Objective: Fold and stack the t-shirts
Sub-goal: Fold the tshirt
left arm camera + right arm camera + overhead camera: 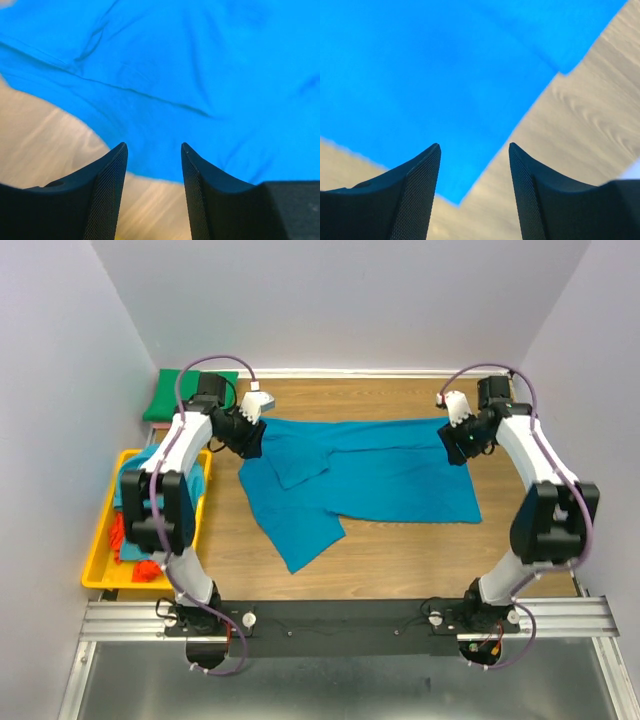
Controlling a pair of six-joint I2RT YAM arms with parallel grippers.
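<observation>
Our left hand (152,147) and right hand (475,147) hovered low with jaws apart, gripping nothing. Below them we saw the wooden bench (400,550), where the teal t-shirt (370,475) lay spread between the hands, one far corner under each. At the bench's left edge sat the yellow tray (95,565), which held an orange-red t-shirt (122,538), and a folded green t-shirt (175,400) lay behind it.
</observation>
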